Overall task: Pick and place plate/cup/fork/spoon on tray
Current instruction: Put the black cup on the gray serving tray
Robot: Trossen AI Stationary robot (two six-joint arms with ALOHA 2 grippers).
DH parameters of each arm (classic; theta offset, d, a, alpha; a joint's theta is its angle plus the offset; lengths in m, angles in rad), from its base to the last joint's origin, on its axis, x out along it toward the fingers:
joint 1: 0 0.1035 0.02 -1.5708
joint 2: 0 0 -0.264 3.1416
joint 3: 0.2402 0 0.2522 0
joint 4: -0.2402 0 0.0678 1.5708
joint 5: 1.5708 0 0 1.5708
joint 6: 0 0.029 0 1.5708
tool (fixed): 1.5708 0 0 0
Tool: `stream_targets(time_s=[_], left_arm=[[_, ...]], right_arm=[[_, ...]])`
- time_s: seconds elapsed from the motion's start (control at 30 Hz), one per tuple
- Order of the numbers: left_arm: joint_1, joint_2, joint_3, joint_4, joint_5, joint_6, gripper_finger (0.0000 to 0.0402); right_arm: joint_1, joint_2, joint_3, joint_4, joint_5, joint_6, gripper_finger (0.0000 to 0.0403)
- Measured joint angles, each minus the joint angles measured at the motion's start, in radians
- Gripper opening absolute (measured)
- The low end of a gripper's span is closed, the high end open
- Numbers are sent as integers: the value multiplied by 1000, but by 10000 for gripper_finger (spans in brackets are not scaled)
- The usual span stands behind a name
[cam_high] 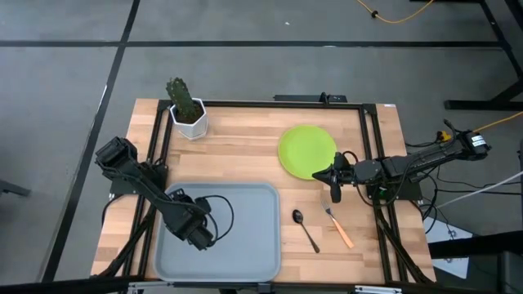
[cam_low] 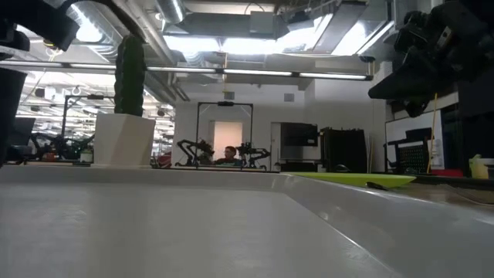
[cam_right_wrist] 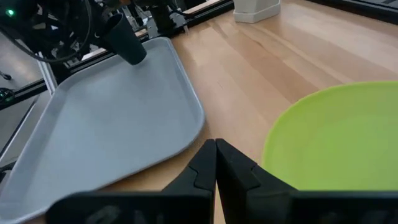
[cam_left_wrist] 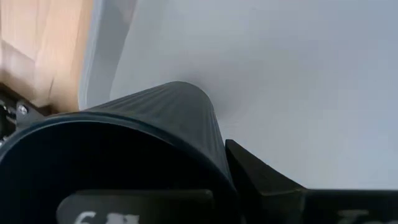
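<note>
My left gripper (cam_high: 196, 230) is over the light-grey tray (cam_high: 245, 245), near its left side, shut on the black ribbed cup (cam_left_wrist: 161, 118). The cup also shows in the right wrist view (cam_right_wrist: 127, 43), tilted over the tray's far left corner. My right gripper (cam_high: 320, 174) is shut and empty, just off the near right rim of the lime-green plate (cam_high: 306, 151), which lies flat on the wood. The dark spoon (cam_high: 306, 229) and the orange-handled fork (cam_high: 339, 227) lie on the table right of the tray. My left gripper holds the cup by its wall at the open rim (cam_left_wrist: 214, 155), one finger inside the cup and one finger (cam_left_wrist: 267, 183) outside. The cup is tilted, its closed end toward the tray floor. Whether that end touches the tray I cannot tell.
A white hexagonal pot with a cactus (cam_high: 188, 110) stands at the far left of the table. Bare wood lies between the tray and the plate (cam_right_wrist: 249, 68). Black frame rails run along the table's left and right edges.
</note>
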Motion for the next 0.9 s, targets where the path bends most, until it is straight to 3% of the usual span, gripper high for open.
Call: stream_targets(time_s=[0.6, 0.9], left_arm=[[0, 0, 0, 3, -26, -10, 23], [0, 1, 0, 2, -37, -93, 36]], right_arm=[[0, 0, 0, -25, 0, 20, 11], [0, 0, 0, -41, 0, 20, 11]])
